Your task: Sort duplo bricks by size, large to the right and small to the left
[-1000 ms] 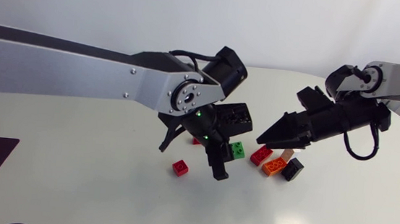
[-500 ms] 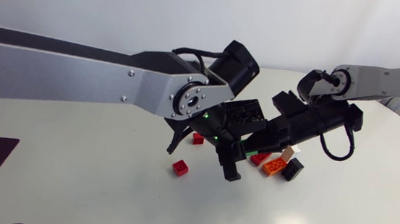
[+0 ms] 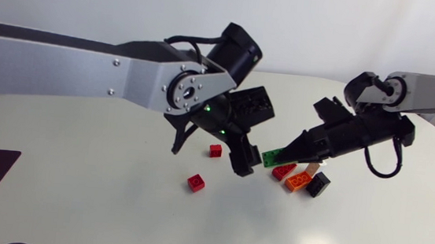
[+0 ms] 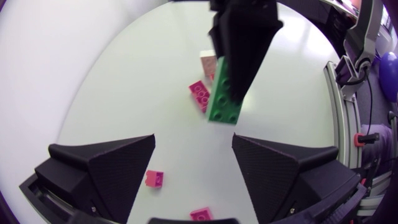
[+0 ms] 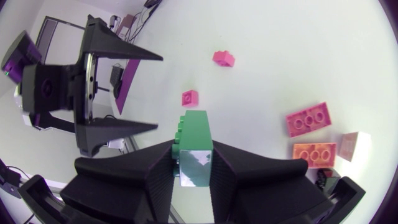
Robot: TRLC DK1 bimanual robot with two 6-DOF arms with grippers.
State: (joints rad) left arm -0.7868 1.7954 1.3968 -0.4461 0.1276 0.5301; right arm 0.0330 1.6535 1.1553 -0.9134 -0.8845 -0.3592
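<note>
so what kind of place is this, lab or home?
Probably a robotics lab bench: left arm and right arm over a plain white table, with a few duplo bricks on it and one green brick held in the right arm's jaws.

Small red square plastic bricks (image 3: 196, 183): we count two, with the second small red one (image 3: 216, 150).
Long green plastic brick (image 5: 194, 134): we count one.
Larger red plastic brick (image 3: 282, 172): we count one.
Larger orange plastic brick (image 3: 300, 181): we count one.
Black plastic brick (image 3: 318, 185): we count one.
Pale beige plastic brick (image 5: 347, 146): we count one.
Bricks in all: we make it seven.
Silver-grey arms: we count two, the left arm (image 3: 88, 67) and the right arm (image 3: 433, 89).
Matte black wedge-fingered tools: we count two, the left tool (image 4: 194, 138) and the right tool (image 5: 193, 149).
</note>
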